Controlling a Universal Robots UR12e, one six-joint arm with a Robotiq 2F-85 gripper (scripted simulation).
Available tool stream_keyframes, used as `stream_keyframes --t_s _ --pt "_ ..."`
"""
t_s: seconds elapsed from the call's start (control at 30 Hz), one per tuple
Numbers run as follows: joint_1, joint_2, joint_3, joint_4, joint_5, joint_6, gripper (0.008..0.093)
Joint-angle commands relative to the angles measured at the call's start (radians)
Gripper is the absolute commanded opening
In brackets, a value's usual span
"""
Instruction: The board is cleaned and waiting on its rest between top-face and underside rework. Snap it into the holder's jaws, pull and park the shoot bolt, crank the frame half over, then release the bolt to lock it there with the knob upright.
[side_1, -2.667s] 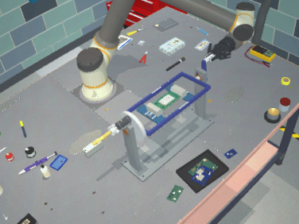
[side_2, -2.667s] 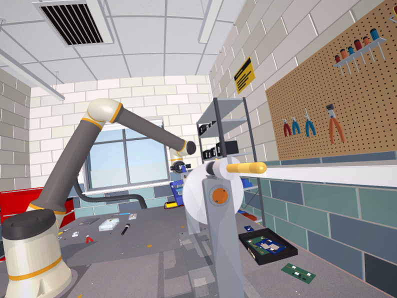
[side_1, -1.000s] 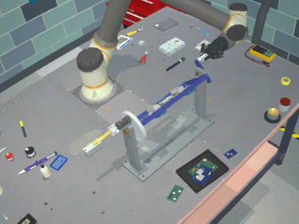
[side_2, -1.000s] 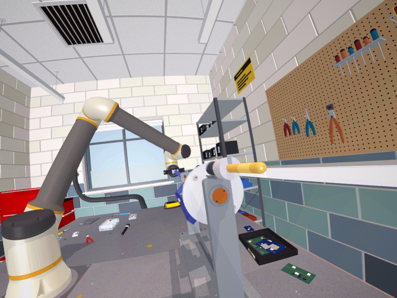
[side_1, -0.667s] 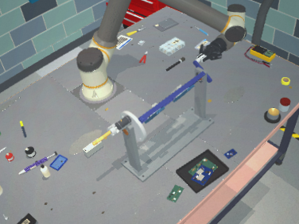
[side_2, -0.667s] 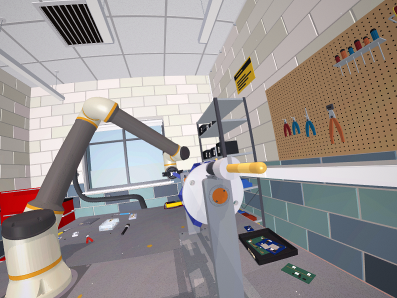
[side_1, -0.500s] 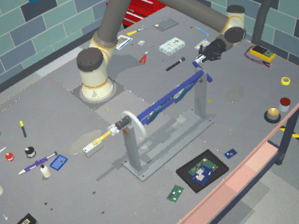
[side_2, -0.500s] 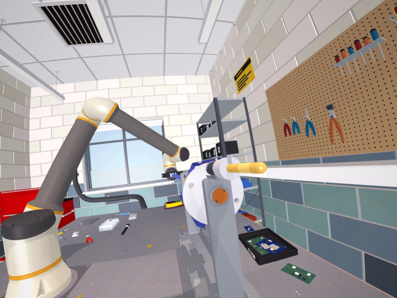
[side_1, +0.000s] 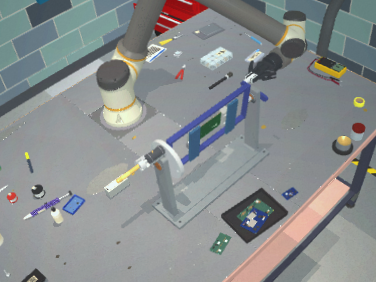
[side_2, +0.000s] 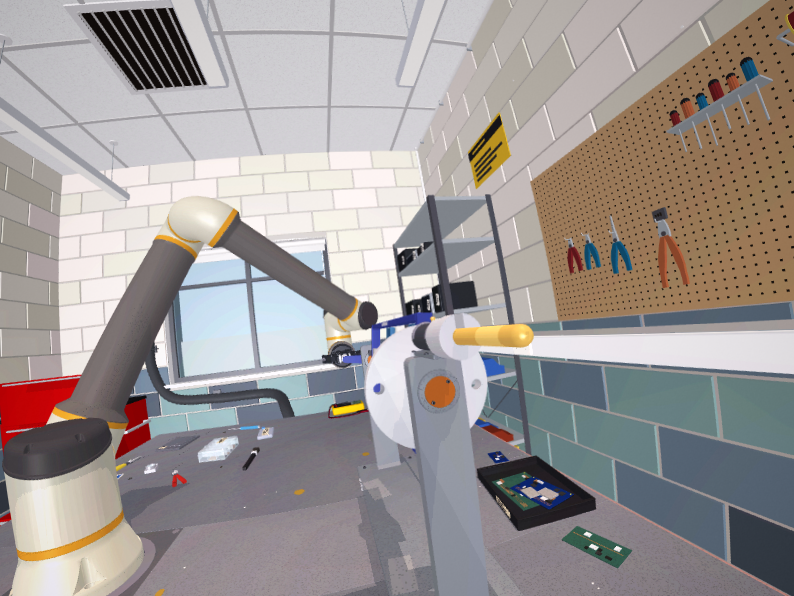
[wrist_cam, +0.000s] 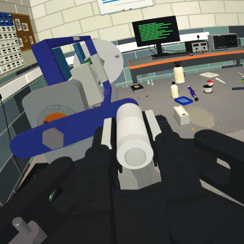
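Observation:
In the middle of the bench stands the board holder, a blue frame (side_1: 212, 125) hung between two grey posts and tilted steeply on its axis, with the green board (side_1: 212, 123) clamped between its blue jaws. At the far post, the white crank handle (wrist_cam: 133, 135) on the blue crank arm (wrist_cam: 72, 128) is gripped by my closed gripper (side_1: 251, 76). At the near post sits the white index disc (side_1: 170, 156), and the shoot bolt with its yellow knob (side_1: 129, 173) sticks out sideways from it. In the second side camera the yellow knob (side_2: 492, 335) points horizontally.
The near post and base plate (side_1: 210, 182) lie under the frame. A black tray (side_1: 254, 214) with boards sits beside the base, and a loose green board (side_1: 220, 243) lies near the bench's front rail. A white block (side_1: 116, 187) lies under the knob. Small tools lie scattered at the left and far side.

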Motion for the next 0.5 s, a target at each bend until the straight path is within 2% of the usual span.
stream_keyframes --t_s 0.0,0.47 --pt "0.000 0.002 0.002 -0.004 0.000 0.000 0.0080" --pt "-0.001 0.024 0.015 -0.039 -0.001 0.000 0.0080"
